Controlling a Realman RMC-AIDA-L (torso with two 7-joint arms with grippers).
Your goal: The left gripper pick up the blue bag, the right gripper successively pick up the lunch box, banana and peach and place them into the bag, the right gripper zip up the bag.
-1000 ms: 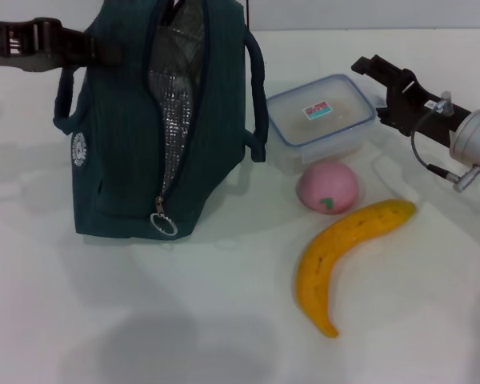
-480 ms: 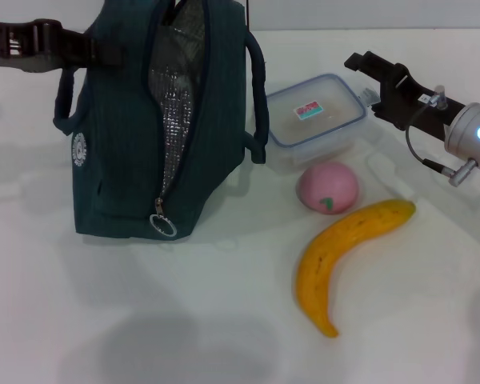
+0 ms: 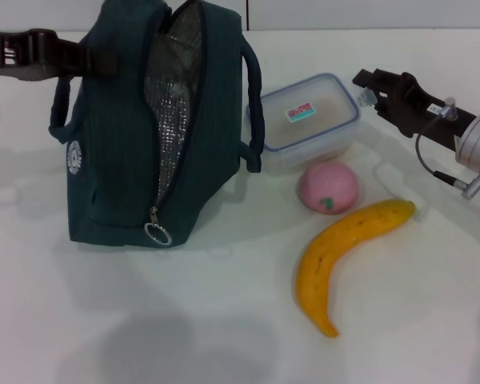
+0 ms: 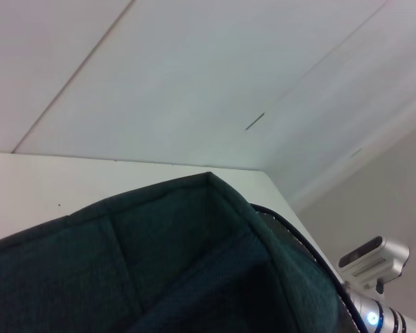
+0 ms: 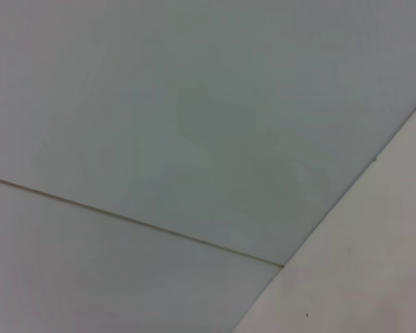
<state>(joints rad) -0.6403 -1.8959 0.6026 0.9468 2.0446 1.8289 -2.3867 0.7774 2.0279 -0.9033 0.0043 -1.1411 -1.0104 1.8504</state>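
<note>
Head view: the blue bag (image 3: 128, 136) stands upright on the white table (image 3: 184, 320), zip open down its near side so the silver foil lining (image 3: 170, 120) shows, with the metal ring pull (image 3: 158, 233) hanging at the lower end of the opening. The left gripper (image 3: 92, 60) reaches in from the left edge and is closed on the bag at its upper left, by the handle there. The lunch box (image 3: 308, 120) is just to the right of the bag, lying flat on the table. The right gripper (image 3: 366, 86) is at the box's far right corner, touching or nearly touching the lid rim (whether its fingers are clamped on the box or merely beside it, I cannot tell). The peach (image 3: 328, 186) lies just in front of the lunch box, and the banana (image 3: 336, 256) lies in front of the peach, its upper tip pointing right and its lower tip toward the camera.

Left wrist view: dark teal fabric of the blue bag (image 4: 159, 263) fills the lower part, a strip of foil edging at its rim; the right arm (image 4: 371, 277) shows beyond it, wall panels behind.

Right wrist view: only pale wall panels, a seam line and the white table top; none of the task's things are visible.
</note>
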